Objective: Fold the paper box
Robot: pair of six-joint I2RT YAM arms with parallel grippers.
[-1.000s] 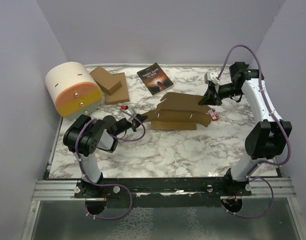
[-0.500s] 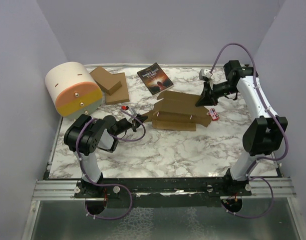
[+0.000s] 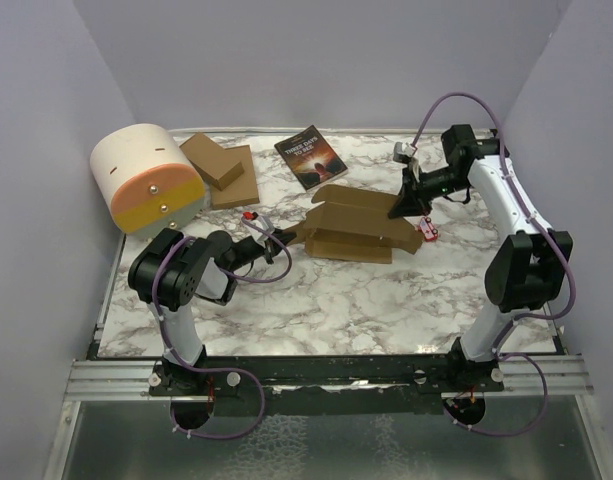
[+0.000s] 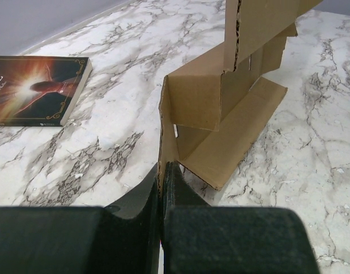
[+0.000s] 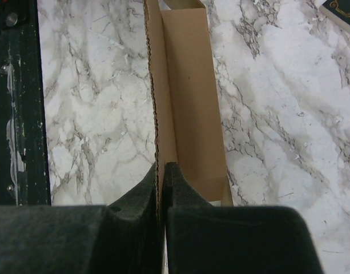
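Note:
The paper box (image 3: 354,225) is a brown die-cut cardboard sheet, partly folded, in the middle of the marble table. My left gripper (image 3: 283,240) is shut on its left end flap; in the left wrist view the gripper (image 4: 162,171) pinches the flap's edge, and the box (image 4: 220,103) rises beyond it. My right gripper (image 3: 398,208) is shut on the box's upper right panel and holds it raised. In the right wrist view the gripper (image 5: 161,171) clamps a thin cardboard edge, and the panel (image 5: 186,85) runs away from it.
A dark-covered book (image 3: 310,156) lies behind the box and shows in the left wrist view (image 4: 35,88). A stack of flat cardboard pieces (image 3: 222,170) and a cream and orange domed container (image 3: 146,180) stand at the back left. A small red object (image 3: 427,231) lies right of the box.
My right gripper has moved left and a little to the front with the box's panel, lowering and folding it over. The box has drawn in leftward. The left gripper has stayed put.

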